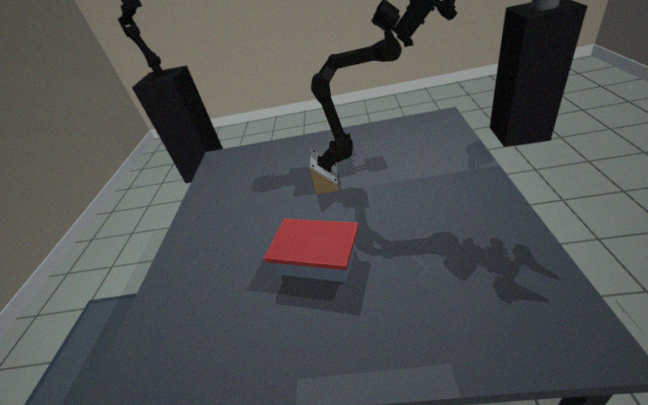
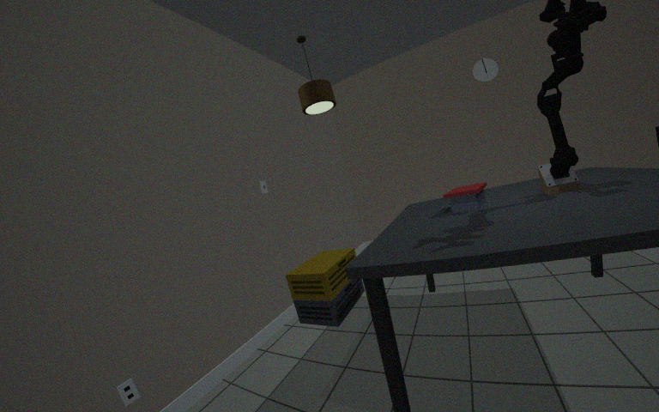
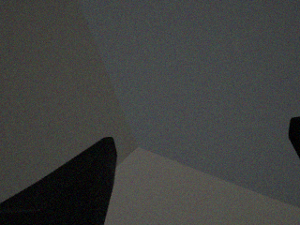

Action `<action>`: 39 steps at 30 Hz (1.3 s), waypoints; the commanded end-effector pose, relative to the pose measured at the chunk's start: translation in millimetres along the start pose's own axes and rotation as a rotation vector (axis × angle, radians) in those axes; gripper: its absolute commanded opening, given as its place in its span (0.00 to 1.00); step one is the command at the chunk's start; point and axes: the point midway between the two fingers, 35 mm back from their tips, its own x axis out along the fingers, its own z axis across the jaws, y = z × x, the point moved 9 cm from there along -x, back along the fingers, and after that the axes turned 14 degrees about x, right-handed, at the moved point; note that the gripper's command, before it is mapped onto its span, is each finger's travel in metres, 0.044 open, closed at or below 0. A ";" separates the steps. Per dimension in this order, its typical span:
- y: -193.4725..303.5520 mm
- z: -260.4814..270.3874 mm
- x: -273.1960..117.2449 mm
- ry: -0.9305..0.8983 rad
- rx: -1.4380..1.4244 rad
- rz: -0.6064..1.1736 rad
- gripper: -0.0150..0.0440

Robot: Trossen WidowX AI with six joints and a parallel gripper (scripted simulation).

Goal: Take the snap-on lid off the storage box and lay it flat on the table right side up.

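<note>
The red lid (image 1: 312,242) (image 2: 465,190) sits on top of the storage box, its flat face up and its edges reaching out past the walls. The grey-blue box (image 1: 312,272) (image 2: 467,200) stands on the dark table (image 1: 214,334) (image 2: 607,214); little of its body shows under the lid. My gripper (image 3: 202,137) is open and empty, its two dark fingers wide apart in the wrist view. The arm is raised high behind the box, its end near the top edge of the top and exterior views. Only walls and ceiling show between the fingers.
The arm's base stands on a wooden block (image 1: 325,182) (image 2: 561,188) behind the box. Black pedestals (image 1: 167,114) (image 1: 537,76) stand beyond the table, the left one with another dark arm on it. Stacked crates (image 2: 320,276) stand on the floor past the table.
</note>
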 end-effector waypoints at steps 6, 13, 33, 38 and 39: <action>5.1 37.7 -6.2 -0.105 0.024 0.030 0.67; 33.1 89.9 -19.8 -0.285 0.075 0.116 0.65; 203.7 134.8 -100.8 -0.419 0.275 0.838 0.65; 254.3 106.0 -137.7 -0.253 0.383 1.118 0.65; 262.9 98.2 -145.5 -0.206 0.406 1.170 0.65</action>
